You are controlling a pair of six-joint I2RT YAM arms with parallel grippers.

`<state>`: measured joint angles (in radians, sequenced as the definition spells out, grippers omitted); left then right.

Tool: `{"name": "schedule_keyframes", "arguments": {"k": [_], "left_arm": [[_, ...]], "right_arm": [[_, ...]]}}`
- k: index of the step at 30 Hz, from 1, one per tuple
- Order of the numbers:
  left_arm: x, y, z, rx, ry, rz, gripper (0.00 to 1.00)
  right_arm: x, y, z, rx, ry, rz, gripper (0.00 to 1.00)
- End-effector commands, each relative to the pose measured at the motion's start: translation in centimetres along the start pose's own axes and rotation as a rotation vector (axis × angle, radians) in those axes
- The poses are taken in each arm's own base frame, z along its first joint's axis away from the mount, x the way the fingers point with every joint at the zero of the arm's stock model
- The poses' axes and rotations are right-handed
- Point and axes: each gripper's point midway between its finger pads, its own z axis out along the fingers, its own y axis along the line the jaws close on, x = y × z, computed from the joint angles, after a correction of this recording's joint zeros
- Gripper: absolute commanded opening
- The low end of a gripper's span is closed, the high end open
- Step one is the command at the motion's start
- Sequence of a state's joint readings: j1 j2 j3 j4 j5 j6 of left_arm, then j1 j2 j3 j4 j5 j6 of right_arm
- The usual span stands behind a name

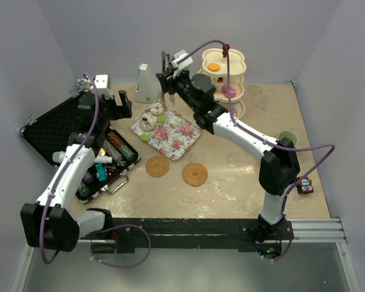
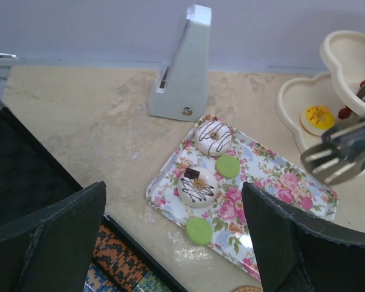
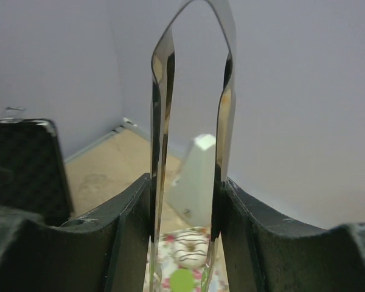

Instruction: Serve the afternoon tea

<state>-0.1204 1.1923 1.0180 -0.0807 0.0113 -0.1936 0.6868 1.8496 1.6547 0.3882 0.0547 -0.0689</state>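
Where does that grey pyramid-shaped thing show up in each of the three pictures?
Top external: grey pyramid at the back, left of centre.
Left wrist: top middle, standing upright.
Right wrist: low centre, between the blades of the tongs.
Shared landmark: the floral tray just in front of it.

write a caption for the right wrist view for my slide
Right tool clamped on metal tongs, with a striped white donut, a green macaron and the grey pyramid visible between their arms.

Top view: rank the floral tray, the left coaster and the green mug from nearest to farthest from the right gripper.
1. Floral tray, close by the right gripper, mid-table.
2. Left coaster, past the tray, toward the arm bases.
3. Green mug, far off at the right edge.
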Motion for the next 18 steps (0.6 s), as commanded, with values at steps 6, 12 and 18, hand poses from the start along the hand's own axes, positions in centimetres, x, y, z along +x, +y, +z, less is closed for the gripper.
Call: {"name": "schedule_keyframes", "arguments": {"k": [6,12,18], "left_arm": [[-1.8,1.7,-0.7,-0.087,-0.084,-0.017,0.98],[-1.4,1.3,-0.3,-0.058,-0.07,-0.016,0.98],[-1.2,1.0,-0.1,-0.041,-0.06,-0.016,0.98]], "right_arm": [[0.7,4.6,0.8,0.007,-0.164,0.207,0.5],[4.6,6.6,2.2,0.047,-0.126,0.204,0.57],[7.1,6.8,3.3,0.079,-0.108,0.165,0.62]]}}
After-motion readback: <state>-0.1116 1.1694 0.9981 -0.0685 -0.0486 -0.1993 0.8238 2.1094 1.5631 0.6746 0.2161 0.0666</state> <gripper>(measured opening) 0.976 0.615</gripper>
